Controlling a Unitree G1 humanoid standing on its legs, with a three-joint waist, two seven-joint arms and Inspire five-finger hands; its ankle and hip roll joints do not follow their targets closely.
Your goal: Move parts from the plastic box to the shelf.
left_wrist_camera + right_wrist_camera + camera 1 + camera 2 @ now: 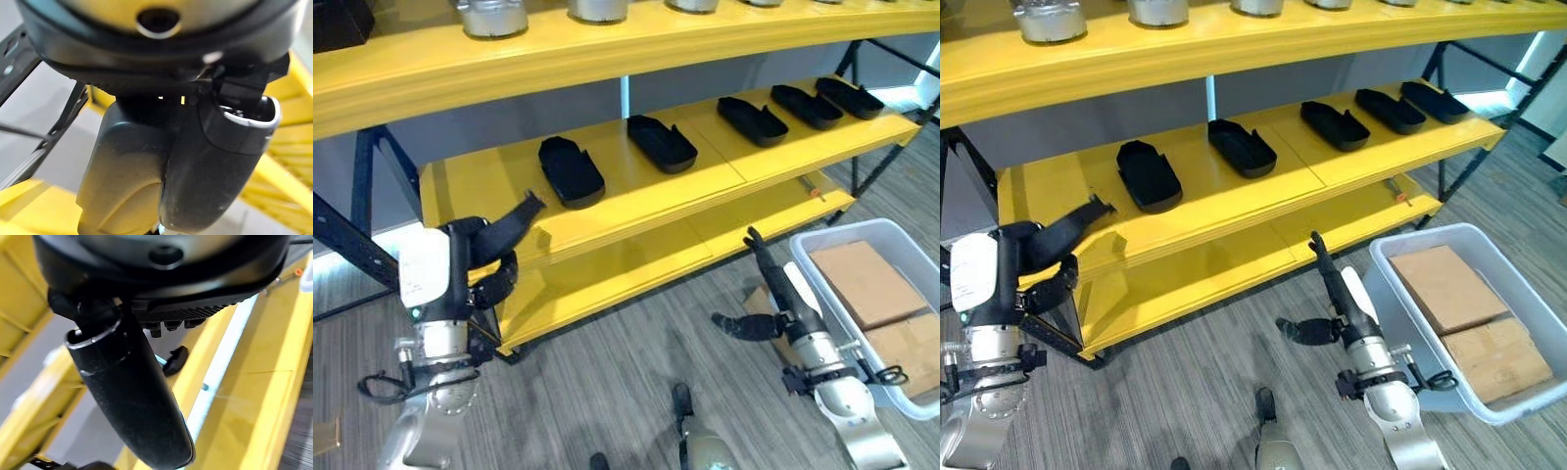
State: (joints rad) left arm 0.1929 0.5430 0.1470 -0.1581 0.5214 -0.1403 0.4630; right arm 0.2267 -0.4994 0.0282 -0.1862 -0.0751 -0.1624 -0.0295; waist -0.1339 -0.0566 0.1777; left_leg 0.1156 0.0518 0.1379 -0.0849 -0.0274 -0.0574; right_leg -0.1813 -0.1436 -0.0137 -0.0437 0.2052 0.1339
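A: Parts [571,170] — five black tray-shaped ones lie in a row on the middle board of the yellow shelf [705,201]. One more is in the left hand.

B: And the plastic box [1518,294]?

A: On the floor at the right, holding brown cardboard blocks [1445,284].

B: The hands?

A: The left hand [499,240] is up by the shelf's left end, fingers closed on its part, tips near the board's front edge, short of the nearest part. The right hand [773,279] is just left of the box, fingers straight, thumb out, holding nothing.
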